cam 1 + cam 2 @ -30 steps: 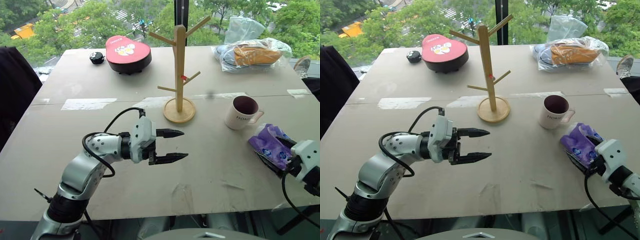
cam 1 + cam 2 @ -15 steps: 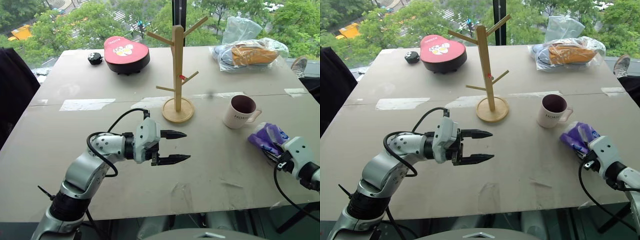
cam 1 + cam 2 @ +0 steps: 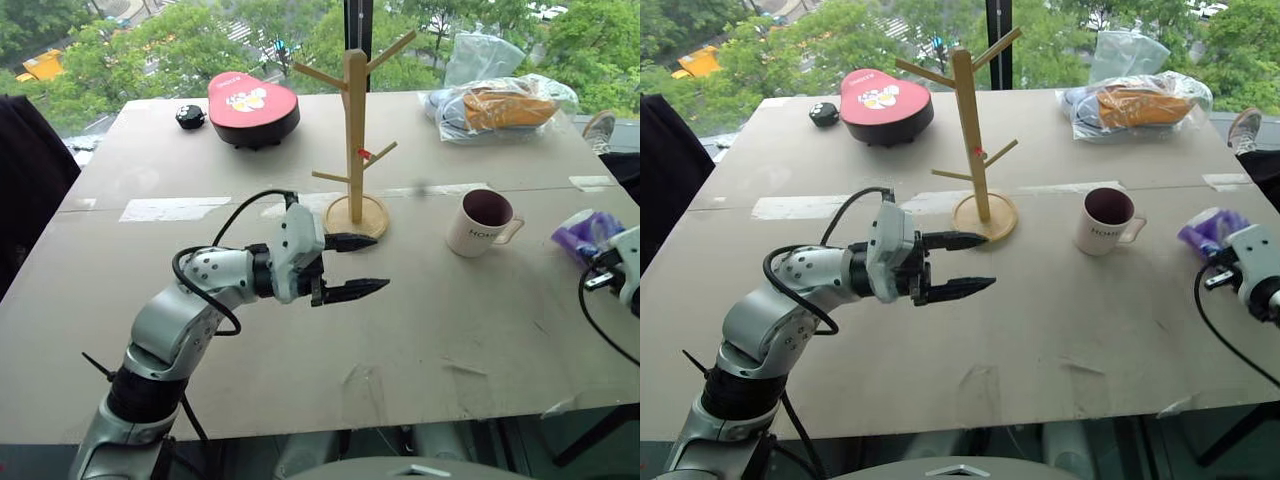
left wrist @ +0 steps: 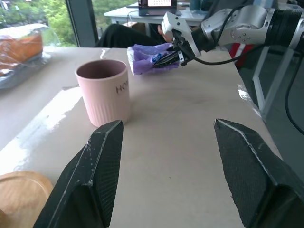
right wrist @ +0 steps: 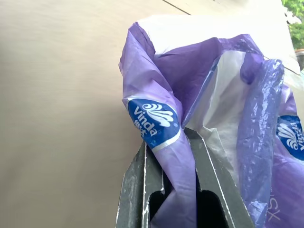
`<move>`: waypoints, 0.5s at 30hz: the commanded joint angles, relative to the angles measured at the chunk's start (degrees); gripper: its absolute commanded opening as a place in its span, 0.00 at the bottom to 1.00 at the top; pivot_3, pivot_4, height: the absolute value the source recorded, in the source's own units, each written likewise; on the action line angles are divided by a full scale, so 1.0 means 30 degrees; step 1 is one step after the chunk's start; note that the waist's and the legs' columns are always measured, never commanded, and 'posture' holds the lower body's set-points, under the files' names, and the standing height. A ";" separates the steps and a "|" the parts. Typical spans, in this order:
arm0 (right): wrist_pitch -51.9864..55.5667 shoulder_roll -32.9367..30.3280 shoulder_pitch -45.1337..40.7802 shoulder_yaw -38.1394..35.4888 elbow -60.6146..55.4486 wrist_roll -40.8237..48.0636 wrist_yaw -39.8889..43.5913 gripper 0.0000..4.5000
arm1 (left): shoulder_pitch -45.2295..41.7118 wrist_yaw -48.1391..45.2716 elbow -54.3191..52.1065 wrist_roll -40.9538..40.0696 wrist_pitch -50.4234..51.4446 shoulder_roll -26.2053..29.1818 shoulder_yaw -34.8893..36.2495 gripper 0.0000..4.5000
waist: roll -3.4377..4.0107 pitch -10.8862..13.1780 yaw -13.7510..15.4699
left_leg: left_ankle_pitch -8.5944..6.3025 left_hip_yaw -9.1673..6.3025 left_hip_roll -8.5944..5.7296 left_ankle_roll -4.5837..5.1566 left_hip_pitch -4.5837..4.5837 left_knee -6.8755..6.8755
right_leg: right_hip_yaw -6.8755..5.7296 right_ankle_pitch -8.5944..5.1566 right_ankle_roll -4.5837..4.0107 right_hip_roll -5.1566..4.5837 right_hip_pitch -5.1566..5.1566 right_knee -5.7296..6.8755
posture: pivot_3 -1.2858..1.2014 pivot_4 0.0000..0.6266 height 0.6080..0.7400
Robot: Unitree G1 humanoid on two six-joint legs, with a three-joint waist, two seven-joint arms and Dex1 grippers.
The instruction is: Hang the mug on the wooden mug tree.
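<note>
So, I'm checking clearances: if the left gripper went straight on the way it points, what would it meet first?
Probably the pink ceramic mug; the open left gripper points toward it across bare table, though slightly to its side.

Taped beige table (image 3: 200,330) before window (image 3: 150,40), green trees (image 3: 120,60) outside.

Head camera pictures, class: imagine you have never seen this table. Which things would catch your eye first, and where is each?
The tall wooden mug tree stands mid-table, with the mug upright to its right, not on a peg. In front, the left end effector hovers with jaws open, pointing towards the mug. At the table's right edge the right end effector is shut on a purple plastic packet.
</note>
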 commanded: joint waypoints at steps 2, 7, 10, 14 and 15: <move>-0.2513 -0.0505 -0.2817 0.0929 0.4319 -0.1181 0.0087 0.32 | -0.0665 0.0480 -0.0783 -0.0195 0.0249 -0.0208 -0.0063 0.70 | 0.0000 0.0003 0.0013 | -0.0002 0.0002 0.0009 -0.0001 -0.0002 -0.0022 | -0.0003 -0.0002 -0.0004 -0.0003 -0.0009 -0.0005 | 0.52 0.24 1.00; -0.2340 -0.0408 -0.2645 -0.0377 0.2090 0.0365 0.0242 0.60 | -0.0702 0.1153 -0.1164 -0.0453 0.0382 -0.0471 0.0090 0.70 | 0.0006 0.0007 0.0132 | -0.0003 0.0050 0.0002 0.0002 -0.0100 -0.0010 | 0.0023 0.0001 0.0002 -0.0022 -0.0103 -0.0016 | 0.52 0.24 1.00; 0.1483 0.0205 -0.0364 -0.1547 -0.3684 0.3158 0.1234 0.60 | 0.0046 0.0734 -0.1285 -0.0307 0.0079 -0.0105 -0.0073 0.70 | 0.0012 0.0001 0.0119 | -0.0003 0.0039 0.0005 0.0002 -0.0103 -0.0017 | 0.0020 0.0002 0.0003 -0.0017 -0.0114 0.0001 | 0.52 0.24 1.00; 0.4928 0.1971 0.2797 -0.1823 -1.0094 0.5260 0.0238 0.60 | 0.0424 0.0367 -0.1221 0.0001 -0.0152 0.0224 -0.0395 0.70 | 0.0004 0.0000 0.0125 | -0.0004 -0.0003 0.0023 0.0001 -0.0104 -0.0020 | 0.0002 0.0001 0.0001 0.0003 -0.0113 0.0010 | 0.52 0.24 1.00; 0.5064 0.2910 0.3241 -0.1756 -1.0910 0.5297 -0.0590 0.60 | 0.0395 0.0251 -0.1201 0.0020 -0.0141 0.0259 -0.0529 0.70 | 0.0001 0.0002 0.0126 | -0.0004 -0.0007 0.0022 0.0000 -0.0104 -0.0005 | -0.0005 0.0002 0.0000 0.0003 -0.0110 0.0016 | 0.52 0.24 1.00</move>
